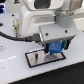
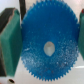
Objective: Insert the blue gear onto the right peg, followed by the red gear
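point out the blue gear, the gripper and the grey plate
blue gear (image 2: 48,47), wrist view, on its flat face just above the centre hole
gripper (image 1: 55,48), exterior view, between the fingertips holding the gear
grey plate (image 1: 37,59), exterior view, on its bare grey surface

Exterior view set off the arm, looking slightly downward, close on the gripper above the grey plate at seven o'clock, wrist view very near, facing between the fingers, filled by the blue gear, both views sharing gear and fingers

The toothed blue gear is held between the fingers.
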You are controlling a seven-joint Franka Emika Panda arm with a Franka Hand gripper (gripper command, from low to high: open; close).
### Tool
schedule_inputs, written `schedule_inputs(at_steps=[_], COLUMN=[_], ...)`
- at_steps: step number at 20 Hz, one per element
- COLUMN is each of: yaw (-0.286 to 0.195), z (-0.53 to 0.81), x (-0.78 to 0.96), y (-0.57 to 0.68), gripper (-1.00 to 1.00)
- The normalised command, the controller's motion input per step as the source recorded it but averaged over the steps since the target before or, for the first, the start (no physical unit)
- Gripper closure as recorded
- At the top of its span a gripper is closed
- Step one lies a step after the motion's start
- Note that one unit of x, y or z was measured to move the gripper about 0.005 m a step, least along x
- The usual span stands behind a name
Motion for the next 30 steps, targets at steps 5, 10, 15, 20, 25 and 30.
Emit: schedule_inputs(at_steps=[5,10,15,20,25,30], yaw=[0.000,0.000,0.000,0.000,0.000,0.000], z=[0.14,-0.05,-0.07,0.34,0.29,-0.11], x=[0.08,0.28,0.23,0.43,0.48,0.20], y=[-0.20,-0.12,-0.05,0.00,-0.03,-0.02], gripper=[1.00,1.00,1.00,1.00,1.00,1.00])
